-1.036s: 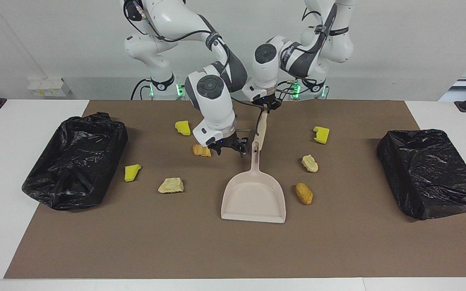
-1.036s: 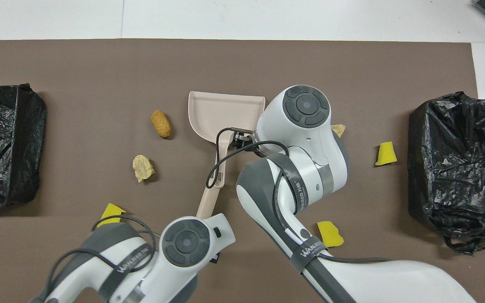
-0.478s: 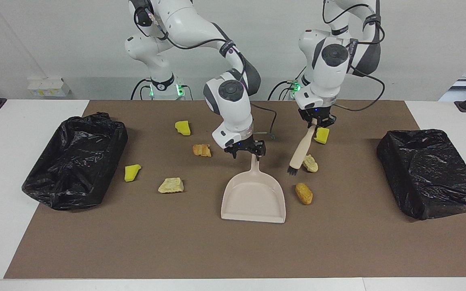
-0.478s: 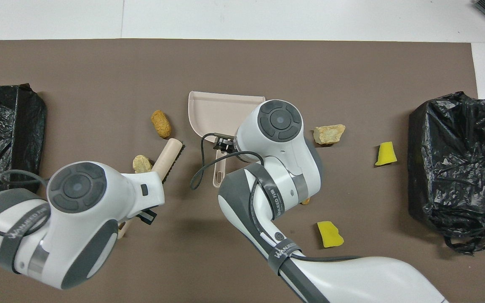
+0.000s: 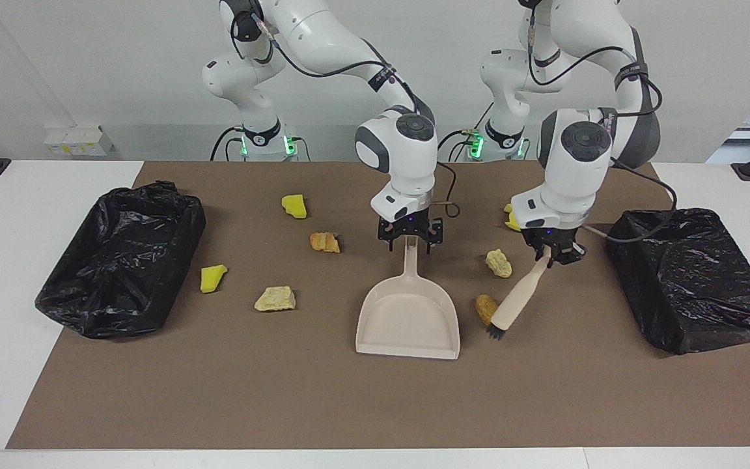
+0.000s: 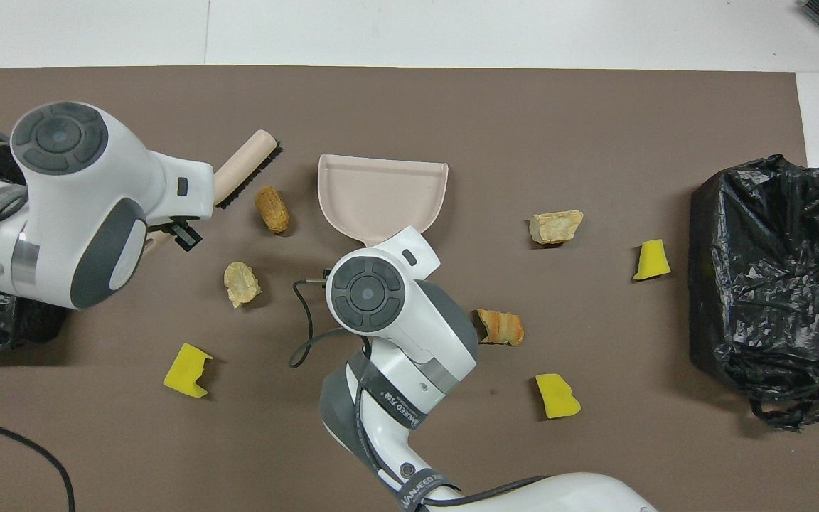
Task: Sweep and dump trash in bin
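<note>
The beige dustpan (image 5: 409, 322) lies flat mid-mat, its handle pointing at the robots; it also shows in the overhead view (image 6: 381, 195). My right gripper (image 5: 409, 237) is low over the handle's end, with open fingers on either side of it. My left gripper (image 5: 552, 253) is shut on the brush (image 5: 518, 296), which slants down. Its bristles (image 5: 495, 332) are next to an orange-brown lump (image 5: 484, 307) beside the dustpan. A pale lump (image 5: 498, 263) lies nearer to the robots. Other trash: yellow pieces (image 5: 294, 206) (image 5: 212, 278) (image 6: 186, 370) and tan lumps (image 5: 325, 242) (image 5: 275, 299).
A black-bagged bin (image 5: 121, 257) stands at the right arm's end of the brown mat, and another (image 5: 694, 280) at the left arm's end. The left arm's wrist (image 6: 75, 206) covers part of that bin in the overhead view.
My left gripper has carried the brush away from the robots, past the pale lump to the orange-brown lump. My right gripper has moved over the dustpan handle's end. The dustpan has not moved.
</note>
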